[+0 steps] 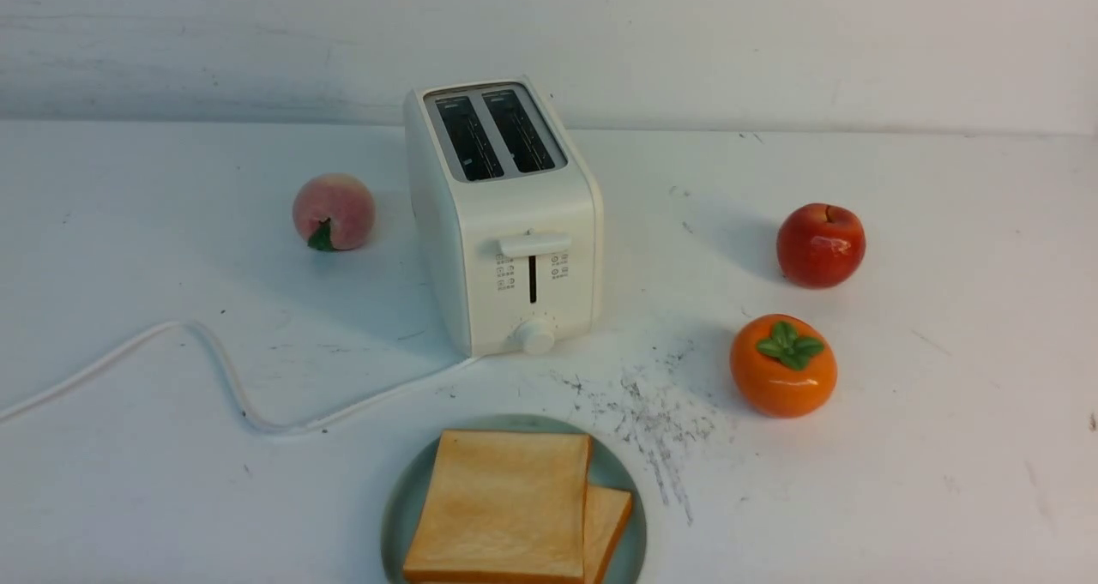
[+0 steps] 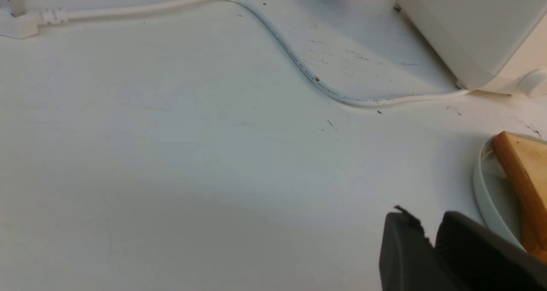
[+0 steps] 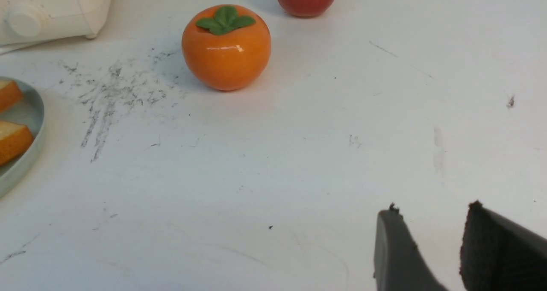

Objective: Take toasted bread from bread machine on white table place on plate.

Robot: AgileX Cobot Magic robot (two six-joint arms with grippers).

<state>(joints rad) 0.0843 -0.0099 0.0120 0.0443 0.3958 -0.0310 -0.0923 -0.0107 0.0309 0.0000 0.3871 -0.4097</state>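
The white bread machine (image 1: 506, 224) stands mid-table on the white table (image 1: 926, 490); both dark slots look empty. In front of it, at the near edge, the teal plate (image 1: 396, 502) holds two toasted bread slices: one (image 1: 502, 502) lies on top of the other (image 1: 607, 522), which sticks out to the right. Neither gripper shows in the front view. My left gripper (image 2: 427, 217) is slightly open and empty, low over the table just left of the plate (image 2: 480, 184) and bread (image 2: 519, 167). My right gripper (image 3: 432, 207) is open and empty over bare table, well right of the plate (image 3: 30, 150).
A peach (image 1: 334, 211) lies left of the toaster. A red apple (image 1: 821, 245) and an orange persimmon (image 1: 783, 365) sit to its right. The white cord (image 1: 214, 361) snakes leftward to a plug (image 2: 17, 24). Grey scuffs (image 1: 652, 412) mark the table beside the plate.
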